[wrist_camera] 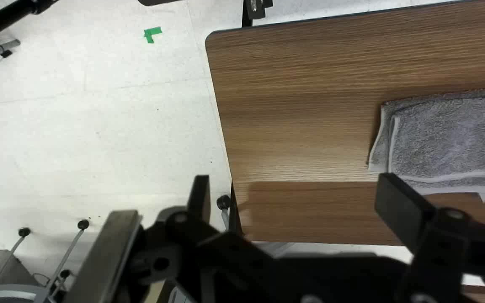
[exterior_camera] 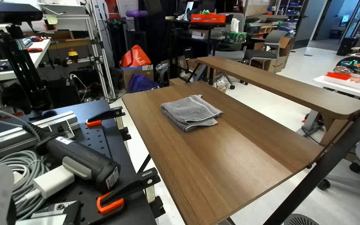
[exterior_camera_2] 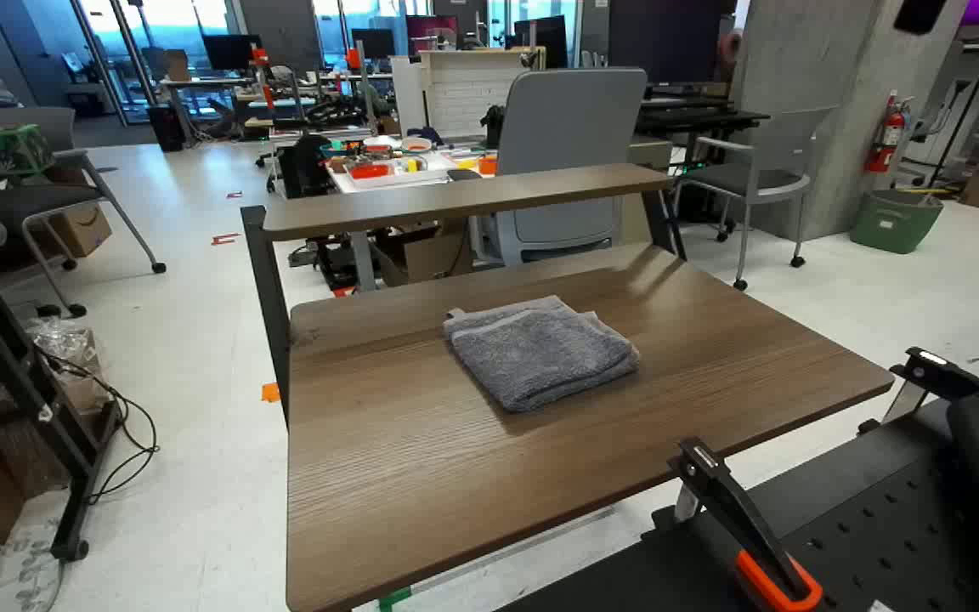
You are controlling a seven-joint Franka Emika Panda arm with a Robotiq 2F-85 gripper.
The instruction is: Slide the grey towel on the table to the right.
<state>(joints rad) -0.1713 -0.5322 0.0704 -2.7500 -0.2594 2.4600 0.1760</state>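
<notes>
On the tabletop [exterior_camera: 245,162], grey towel [exterior_camera: 190,110] lies folded; pincer [wrist_camera: 299,195] spread wide, empty. Risk: too light a press may drag only upper layers.

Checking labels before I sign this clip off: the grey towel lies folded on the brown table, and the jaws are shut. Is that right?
Not quite: the wrist view shows the jaws wide open, not shut. The rest holds: the grey towel lies folded on the brown table.
</notes>
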